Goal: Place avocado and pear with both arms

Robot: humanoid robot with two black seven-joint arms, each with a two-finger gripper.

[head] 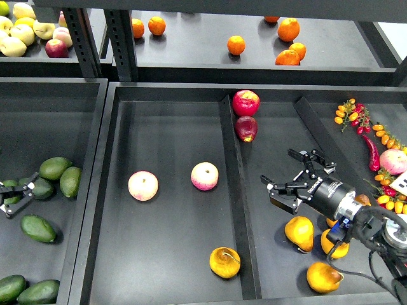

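Observation:
Several green avocados lie in the left bin: four (55,168) (70,182) at the top of the group and three (38,228) lower down. My left gripper (32,187) comes in at the left edge, open, its fingers straddling an avocado (43,189). A yellow-orange pear (225,262) with a stem lies at the front of the middle bin. More pears (299,232) (324,277) lie in the right bin. My right gripper (278,168) is open and empty, just above and left of them.
Two pink-yellow apples (143,185) (205,176) lie in the middle bin. Two red apples (245,102) (246,128) sit at the back of the right bin. Oranges (236,45) are on the back shelf. Peppers and small tomatoes (372,149) are at the far right. A divider wall (232,184) separates the bins.

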